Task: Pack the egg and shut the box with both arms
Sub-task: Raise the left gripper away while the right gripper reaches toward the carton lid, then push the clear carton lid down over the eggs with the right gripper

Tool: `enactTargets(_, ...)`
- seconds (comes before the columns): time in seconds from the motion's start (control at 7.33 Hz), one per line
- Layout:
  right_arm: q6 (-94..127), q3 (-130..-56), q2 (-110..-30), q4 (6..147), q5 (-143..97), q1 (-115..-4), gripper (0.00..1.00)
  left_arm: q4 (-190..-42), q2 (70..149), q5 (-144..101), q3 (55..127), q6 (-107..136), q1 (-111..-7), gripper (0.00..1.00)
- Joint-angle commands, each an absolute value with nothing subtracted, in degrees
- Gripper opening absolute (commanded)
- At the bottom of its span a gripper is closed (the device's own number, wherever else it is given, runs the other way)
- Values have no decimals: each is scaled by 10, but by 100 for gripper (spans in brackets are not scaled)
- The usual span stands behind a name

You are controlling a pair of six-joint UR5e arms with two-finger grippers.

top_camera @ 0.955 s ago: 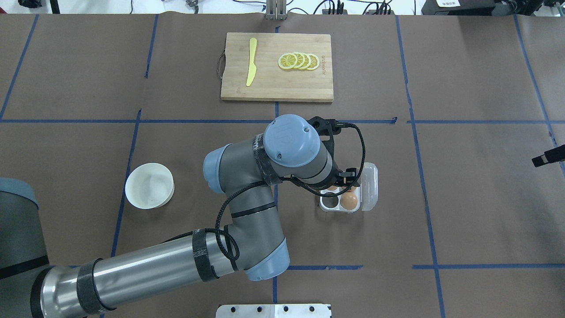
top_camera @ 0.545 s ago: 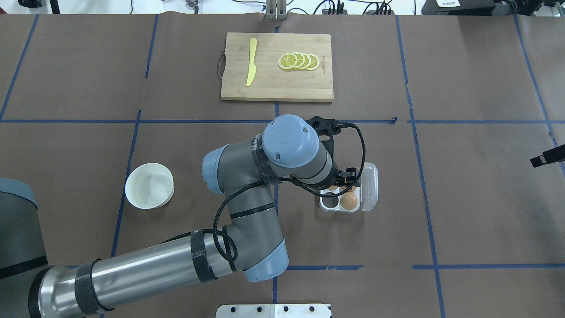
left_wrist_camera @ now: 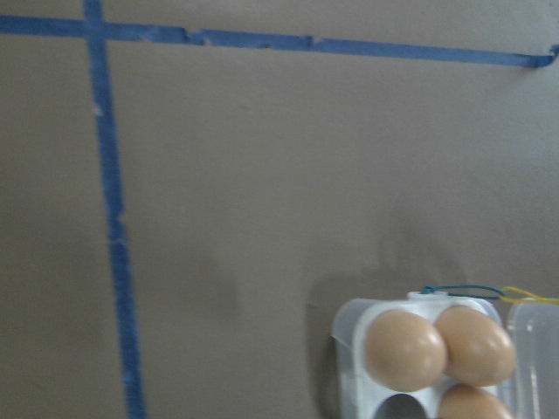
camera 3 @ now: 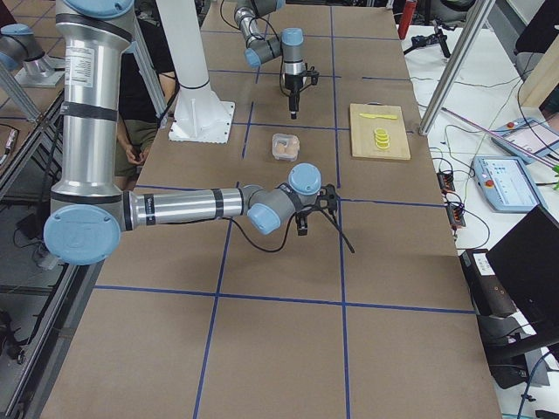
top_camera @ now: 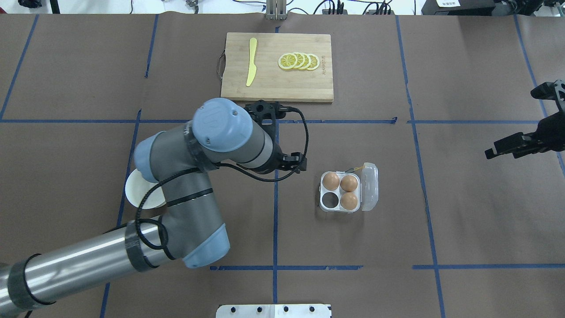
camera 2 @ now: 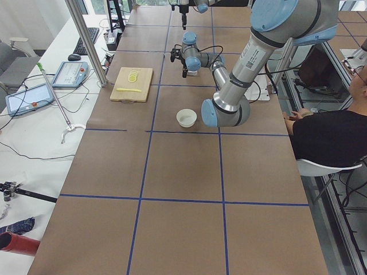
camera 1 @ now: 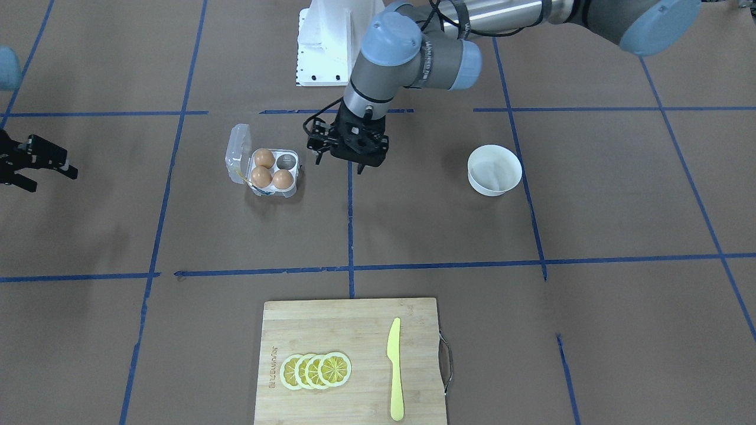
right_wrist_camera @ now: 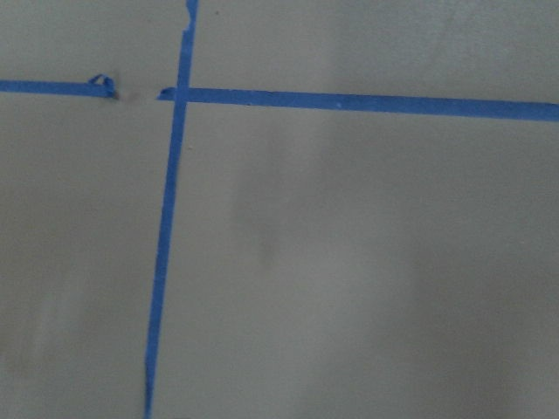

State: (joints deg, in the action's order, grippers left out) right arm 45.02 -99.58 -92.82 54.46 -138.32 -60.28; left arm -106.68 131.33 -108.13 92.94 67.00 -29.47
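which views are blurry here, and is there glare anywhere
Left wrist view: soft all over, the eggs fuzzy-edged and the box cut off at the frame's bottom corner. Right wrist view: also soft, showing only tape and a faint shadow on the table. Overhead view: sharp, with bright glare along the silver tube of the left arm.

Table layout, taken from the robot's side.
Three eggs sit in the box, its lid open rightward. The left gripper hangs between box and bowl. Beyond, the cutting board carries a knife left of lemon slices.
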Motion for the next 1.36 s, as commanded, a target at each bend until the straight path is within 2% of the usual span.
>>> enactTargets(0.0, 638, -1054, -876, 538, -1285, -480, 100, -1045, 1230, -1085, 993, 530, -377, 90)
enactTargets(0.41, 832, -1058, -750, 552, -1060, -266, 100, -1045, 1161, -1162, 1009, 320, -530, 91)
enactTargets(0.68, 836, -1137, -653, 757, -1066, -269, 100, -1045, 1144, -1171, 1007, 258, -563, 91)
enactTargets(0.95, 836, -1167, -642, 782, -1078, -303, 100, -1046, 1112, -1177, 1009, 194, -595, 91)
enactTargets(1.23, 805, -1167, -672, 780, -1234, -426, 100, -1047, 1036, -1225, 1008, 101, -666, 91)
